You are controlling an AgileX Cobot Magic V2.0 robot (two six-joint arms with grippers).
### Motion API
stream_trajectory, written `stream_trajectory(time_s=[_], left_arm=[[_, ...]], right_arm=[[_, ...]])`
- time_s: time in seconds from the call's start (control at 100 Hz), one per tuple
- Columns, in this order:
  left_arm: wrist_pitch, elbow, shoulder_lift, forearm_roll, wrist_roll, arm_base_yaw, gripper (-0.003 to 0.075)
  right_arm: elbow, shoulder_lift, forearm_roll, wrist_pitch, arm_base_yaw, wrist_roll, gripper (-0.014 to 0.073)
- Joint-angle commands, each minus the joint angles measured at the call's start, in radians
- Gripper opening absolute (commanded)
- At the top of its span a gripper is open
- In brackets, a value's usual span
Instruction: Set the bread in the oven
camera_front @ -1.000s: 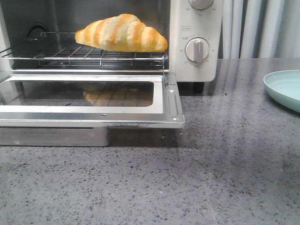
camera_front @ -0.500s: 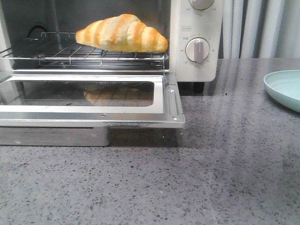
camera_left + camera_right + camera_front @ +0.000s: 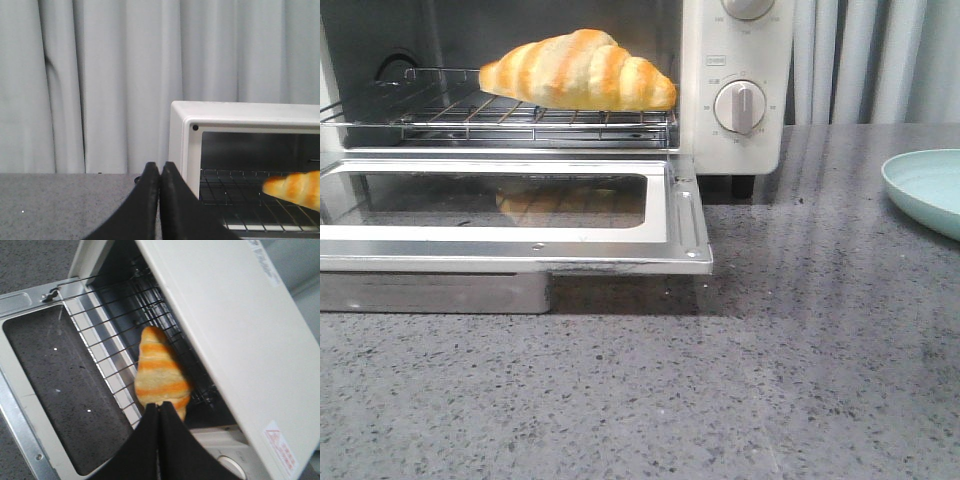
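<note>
We see the glossy croissant-shaped bread roll with golden-orange and cream stripes (image 3: 578,69) lying on the metal wire rack (image 3: 500,112) inside the white countertop toaster oven (image 3: 735,60). The oven's glass-windowed door (image 3: 510,212) hangs open and flat towards us, and the roll's reflection shows in the glass. On the speckled grey stone counter (image 3: 720,390), a pale mint-green plate (image 3: 928,188) sits at three o'clock from the oven, well apart from it. Our left gripper (image 3: 160,172) hovers just beside the oven's outer wall with its black jaws pressed together on nothing. Our right gripper (image 3: 158,412) hangs above the open door, its jaws likewise pressed together, their tips just at the roll's near end; we cannot tell whether they touch it.
</note>
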Motion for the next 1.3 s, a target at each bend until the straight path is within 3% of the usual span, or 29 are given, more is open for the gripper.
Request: stream_trajectory(time_s=[0.0,0.08,0.19,0.48,0.68,0.87,1.12,1.29], left_arm=[[-0.155,0.038,0.015,-0.028,-0.012,0.013,-0.0021],[-0.228,0.068,0.015,-0.030,-0.012,0.013,-0.0021],[-0.193,0.076,0.015,-0.032,-0.012,0.013,-0.0021],[-0.165,0.076,0.015,-0.045,-0.012,0.013,-0.0021],[-0.165,0.076,0.015,-0.045,-0.012,0.013,-0.0021],[-0.165,0.076,0.015,-0.045,-0.012,0.013,-0.0021],[-0.165,0.076,0.015,-0.045,-0.012,0.013,-0.0021],[-0.165,0.076,0.015,-0.045,-0.012,0.013,-0.0021]], right_arm=[[-0.022,-0.079,-0.044,0.049,-0.031,0.000,-0.0074],[0.006,-0.119,-0.044,0.049,-0.065,0.000,-0.0074],[0.084,-0.203,-0.044,0.006,-0.110,0.027,-0.0074],[0.520,-0.527,-0.051,-0.236,-0.186,0.044,-0.0074],[0.727,-0.689,-0.053,-0.333,-0.186,0.137,-0.0074],[0.854,-0.799,-0.053,-0.312,-0.186,0.162,-0.0074],[0.889,-0.836,-0.053,-0.093,-0.186,0.169,-0.0074],[0.889,-0.836,0.054,-0.020,-0.186,0.171,-0.0074]])
